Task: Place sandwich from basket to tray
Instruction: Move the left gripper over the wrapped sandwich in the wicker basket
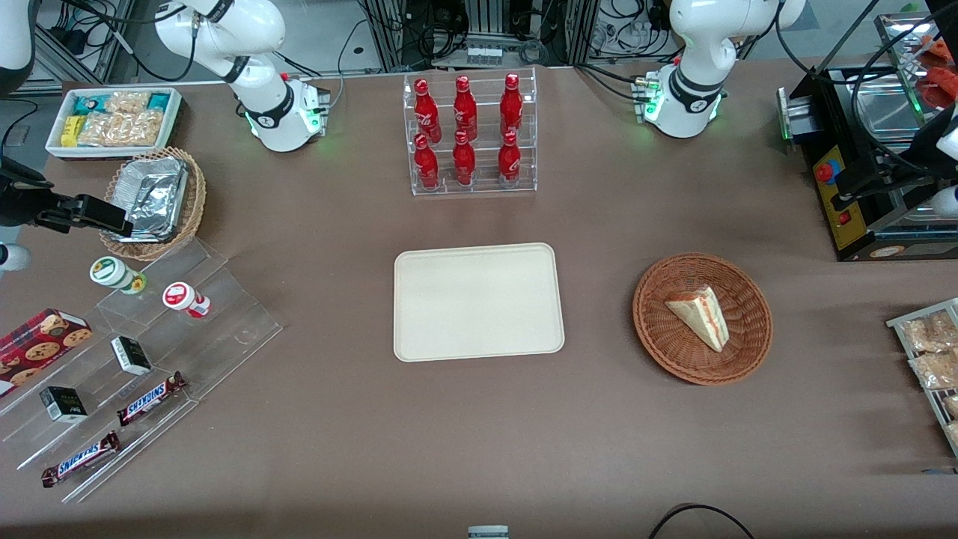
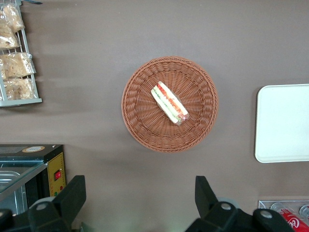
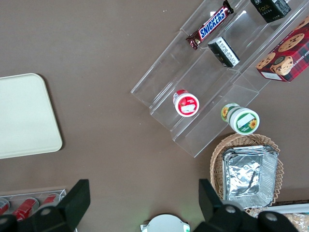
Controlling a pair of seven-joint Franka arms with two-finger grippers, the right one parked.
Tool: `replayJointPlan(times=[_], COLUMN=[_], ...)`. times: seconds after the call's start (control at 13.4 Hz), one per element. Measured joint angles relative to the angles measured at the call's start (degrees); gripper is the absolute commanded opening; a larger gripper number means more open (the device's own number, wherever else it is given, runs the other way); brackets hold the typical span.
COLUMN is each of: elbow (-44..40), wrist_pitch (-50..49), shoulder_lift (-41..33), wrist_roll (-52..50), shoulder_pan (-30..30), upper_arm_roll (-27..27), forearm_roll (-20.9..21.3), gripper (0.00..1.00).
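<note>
Gripper [image 2: 140, 203] hovers high above basket [image 2: 140, 123] and sandwich [image 2: 169, 102], jaws spread wide

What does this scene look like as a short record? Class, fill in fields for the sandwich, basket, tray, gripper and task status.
sandwich: wedge lying in the basket, wrapped, filling edge showing
basket: round reddish-brown wicker, toward the working arm's end of the table, beside the tray
tray: cream rectangle, nothing on it, nearer the front camera than the bottle rack
gripper: left arm's gripper high above the table near the basket, fingers open, holding nothing
task status: sandwich not yet picked up
</note>
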State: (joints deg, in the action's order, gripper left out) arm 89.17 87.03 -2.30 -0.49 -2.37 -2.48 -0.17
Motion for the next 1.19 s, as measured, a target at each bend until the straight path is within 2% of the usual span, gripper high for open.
replayJointPlan(times=[0.45,0.82,1.19], elbow=[1.61,13.30,30.01], wrist_pitch=[1.56,15.78,37.11], shoulder_lift=[1.99,3.52,2.22], wrist_roll=[-1.72,-12.24,-26.44], shoulder_pan=[0.26,0.59,0.57], upper_arm_roll=[-0.33,-2.85,-2.97], forearm_roll=[0.00,0.00,0.01], gripper=[1.00,1.00,1.00])
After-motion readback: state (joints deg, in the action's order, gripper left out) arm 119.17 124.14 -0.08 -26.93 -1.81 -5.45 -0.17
